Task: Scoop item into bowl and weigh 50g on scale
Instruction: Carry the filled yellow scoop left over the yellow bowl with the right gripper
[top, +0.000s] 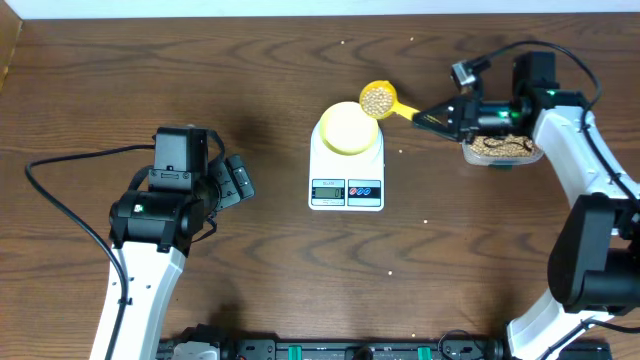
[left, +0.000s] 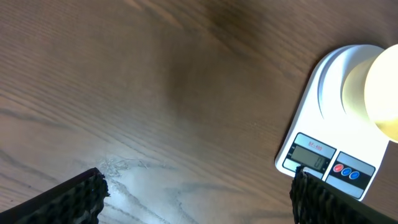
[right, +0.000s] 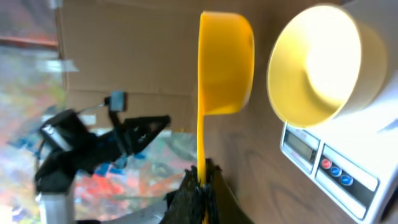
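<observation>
The pale-yellow bowl (top: 348, 127) stands on the white scale (top: 346, 170) at the table's middle; both also show in the right wrist view, the bowl (right: 320, 65) and the scale (right: 333, 165). My right gripper (top: 428, 118) is shut on the handle of a bright yellow scoop (top: 378, 98) full of tan beans, held just right of the bowl's far rim. In the right wrist view the scoop (right: 225, 62) is seen edge-on beside the bowl, gripped by the jaws (right: 202, 183). My left gripper (top: 238, 181) is open and empty, left of the scale (left: 329, 149).
A clear container (top: 503, 149) of beans sits at the right under my right arm. A few stray beans (top: 390, 275) lie on the wooden table. Cables trail at the left and right edges.
</observation>
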